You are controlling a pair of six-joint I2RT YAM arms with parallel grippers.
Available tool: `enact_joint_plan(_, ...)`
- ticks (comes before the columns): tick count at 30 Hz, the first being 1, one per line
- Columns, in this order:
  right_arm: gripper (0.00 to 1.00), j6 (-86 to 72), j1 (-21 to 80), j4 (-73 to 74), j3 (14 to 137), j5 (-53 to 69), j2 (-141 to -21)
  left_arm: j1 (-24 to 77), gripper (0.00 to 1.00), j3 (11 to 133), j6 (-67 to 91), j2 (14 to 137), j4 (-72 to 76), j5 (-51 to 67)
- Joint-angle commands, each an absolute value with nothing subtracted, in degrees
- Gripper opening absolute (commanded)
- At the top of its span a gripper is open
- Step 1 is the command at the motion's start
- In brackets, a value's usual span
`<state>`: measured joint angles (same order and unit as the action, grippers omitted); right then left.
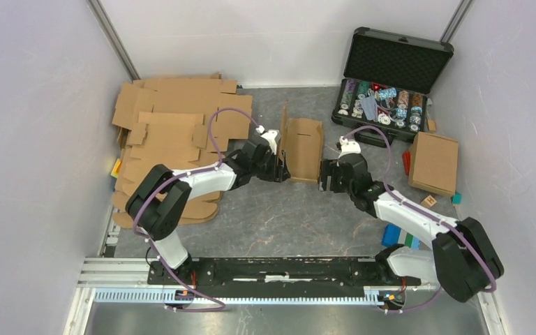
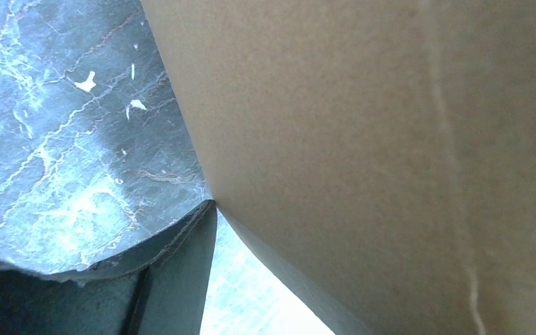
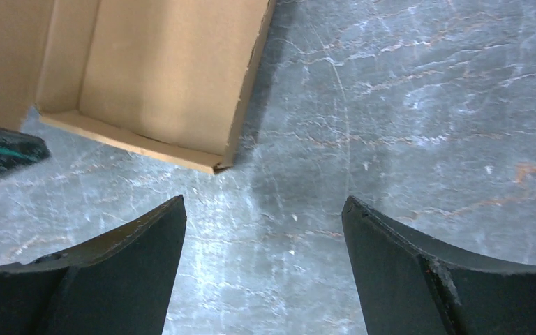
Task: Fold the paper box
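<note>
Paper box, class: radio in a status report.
Right gripper open, empty, beside paper box. Left gripper at its left wall, grip unclear. Box partly folded, one wall upright. Nothing blocking.

Pale plain walls (image 1: 42, 105), grey marbled table (image 1: 286, 223), aluminium rail (image 1: 125, 269) along near edge

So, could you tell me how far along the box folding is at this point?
Partway. Done: the paper box has a floor and side walls standing. In hand: the left gripper is close against its left wall; the right gripper hangs open beside it, holding nothing. Left: the tall left flap stands unfolded and the top is open.
</note>
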<state>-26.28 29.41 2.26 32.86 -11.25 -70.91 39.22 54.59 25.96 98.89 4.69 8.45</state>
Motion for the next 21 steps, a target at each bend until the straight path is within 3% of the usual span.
enact_joint_plan(1, 0.87, -18.36, 27.92, -1.22, 30.14, -9.89, -66.46, 38.85, 0.58, 54.42, 20.39, 94.34, 3.61, 8.11)
enact_joint_plan(8, 0.83, -12.62, 27.70, -3.46, 30.22, -4.33, -64.29, 38.61, 0.55, 53.50, 17.33, 91.01, -1.72, 13.05)
enact_joint_plan(14, 0.83, -11.92, 27.72, -1.71, 33.65, -3.55, -65.22, 38.58, 0.63, 49.84, 15.42, 86.99, -4.24, 22.51)
enact_joint_plan(16, 0.85, -11.60, 27.75, -1.54, 34.27, -2.01, -66.03, 38.58, 0.74, 48.79, 15.21, 85.87, -4.69, 25.62)
enact_joint_plan(18, 0.89, -12.19, 27.79, -1.59, 34.62, -1.79, -67.03, 38.58, 0.99, 47.08, 16.26, 84.00, -4.55, 24.26)
enact_joint_plan(21, 0.94, -12.73, 27.76, -2.03, 35.64, -0.37, -69.10, 38.58, 1.00, 43.59, 18.51, 78.95, -0.98, 20.16)
